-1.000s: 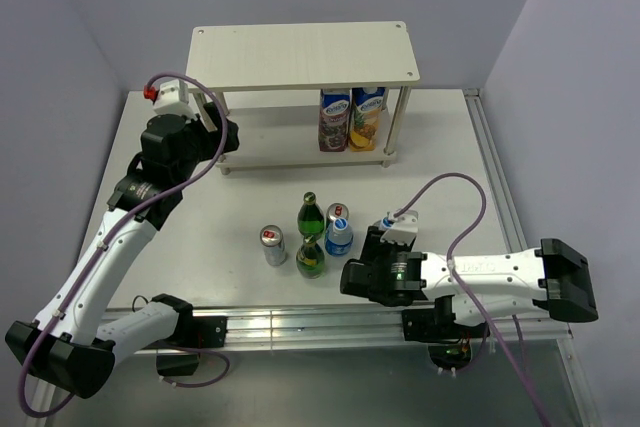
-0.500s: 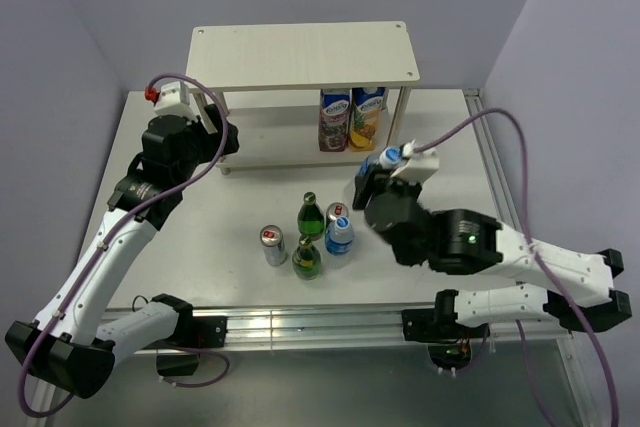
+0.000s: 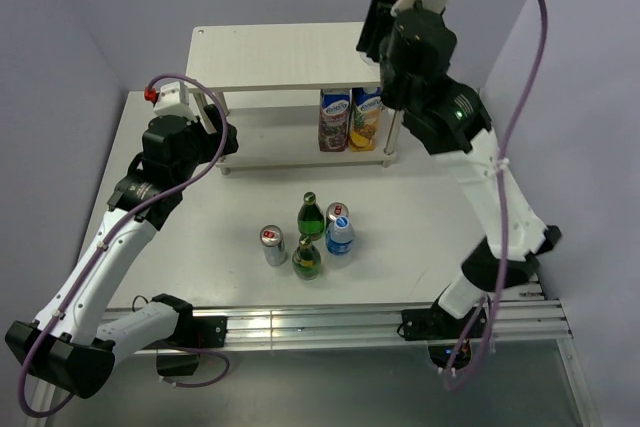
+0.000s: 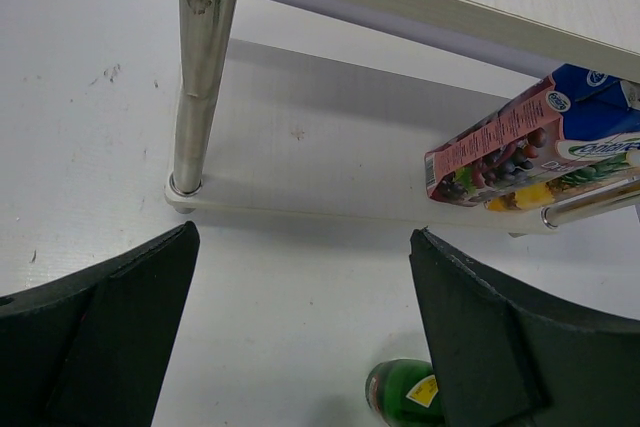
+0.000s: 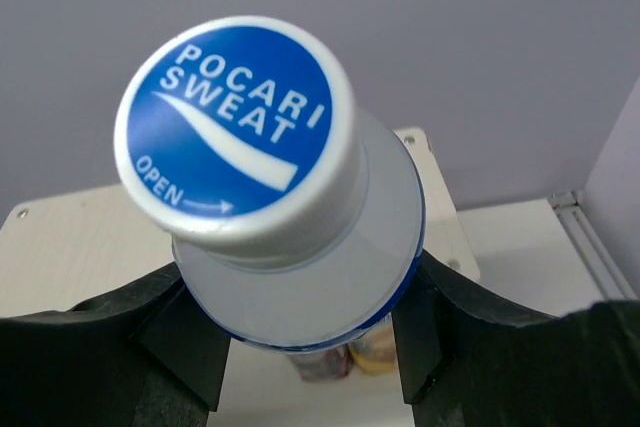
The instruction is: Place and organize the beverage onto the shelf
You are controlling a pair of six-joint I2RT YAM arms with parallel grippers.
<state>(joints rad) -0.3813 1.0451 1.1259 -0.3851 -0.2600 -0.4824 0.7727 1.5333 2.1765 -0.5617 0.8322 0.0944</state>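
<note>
The right gripper (image 5: 295, 332) is clenched on a Pocari Sweat bottle (image 5: 300, 247), its dark fingers (image 5: 150, 347) pressing the clear body from the left and the right just under the blue-and-white cap. The bottle is upright in the air with the cap toward the wrist camera. In the overhead view this gripper (image 3: 372, 32) is raised above the far right end of the shelf (image 3: 290, 57), and the arm hides most of the bottle there. In the right wrist view the shelf's pale top board (image 5: 60, 257) lies below the bottle, which is not touching it. On the lower tier, at the right end and beside the right front leg, two juice cartons stand touching side by side: a purple one (image 3: 334, 119) and a blue-and-yellow one (image 3: 366, 117). The left gripper (image 3: 222, 132) is released, jaws spread wide with nothing between them. It is held well above the table at the near left corner of the shelf and faces along the lower board (image 4: 320, 147) toward the cartons. On the table (image 3: 180, 197) nearer the arms, a cluster of drinks stands close together: a green bottle (image 3: 313, 215), a second green bottle (image 3: 309, 258) just nearer, a can with a red top (image 3: 273, 244) to their left, and a blue-and-white drink (image 3: 340, 237) to their right.
</note>
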